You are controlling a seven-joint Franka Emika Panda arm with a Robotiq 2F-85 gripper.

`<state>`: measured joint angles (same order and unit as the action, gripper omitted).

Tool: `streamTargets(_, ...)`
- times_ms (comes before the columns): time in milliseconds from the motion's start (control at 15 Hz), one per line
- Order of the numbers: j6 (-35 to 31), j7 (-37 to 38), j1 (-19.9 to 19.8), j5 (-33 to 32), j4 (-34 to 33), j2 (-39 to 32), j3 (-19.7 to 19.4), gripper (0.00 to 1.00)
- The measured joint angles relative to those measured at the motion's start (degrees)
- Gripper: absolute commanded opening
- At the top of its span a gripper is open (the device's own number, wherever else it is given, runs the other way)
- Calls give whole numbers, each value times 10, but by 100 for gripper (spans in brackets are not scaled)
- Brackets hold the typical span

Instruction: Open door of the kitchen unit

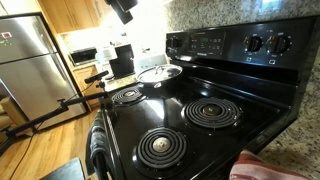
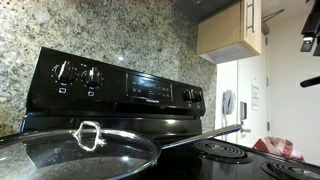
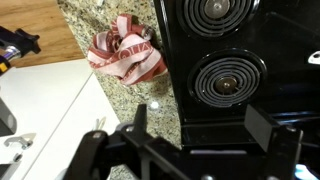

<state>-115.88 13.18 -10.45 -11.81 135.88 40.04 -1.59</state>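
A wooden wall cabinet (image 2: 228,30) with a metal door handle (image 2: 247,20) hangs shut above the counter; in an exterior view wooden cabinets (image 1: 75,12) show at the top left. The black stove (image 1: 190,110) fills both exterior views, its oven door handle (image 1: 97,140) at the front. My gripper (image 3: 205,125) is open and holds nothing. In the wrist view it hovers over the stove's edge (image 3: 190,110) and the granite counter (image 3: 100,20). In an exterior view it is a dark shape (image 1: 122,8) at the top, well above the stove.
A red-and-white cloth (image 3: 125,55) lies on the counter beside the stove. A steel pan with a lid (image 2: 75,150) sits on a back burner. A steel fridge (image 1: 25,60) stands across the room. A white surface (image 3: 50,110) borders the counter.
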Motion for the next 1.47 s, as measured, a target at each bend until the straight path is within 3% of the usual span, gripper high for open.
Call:
streamTargets(333, -78, 68, -49, -61, 16, 26, 8, 100)
streamTargets(867, -361, 90, -108, -72, 50, 54, 16, 100)
streamTargets(1133, -459, 134, -206, -71, 46, 50, 52, 100)
streamTargets(1467, -509, 186, -359, -66, 22, 34, 140, 100)
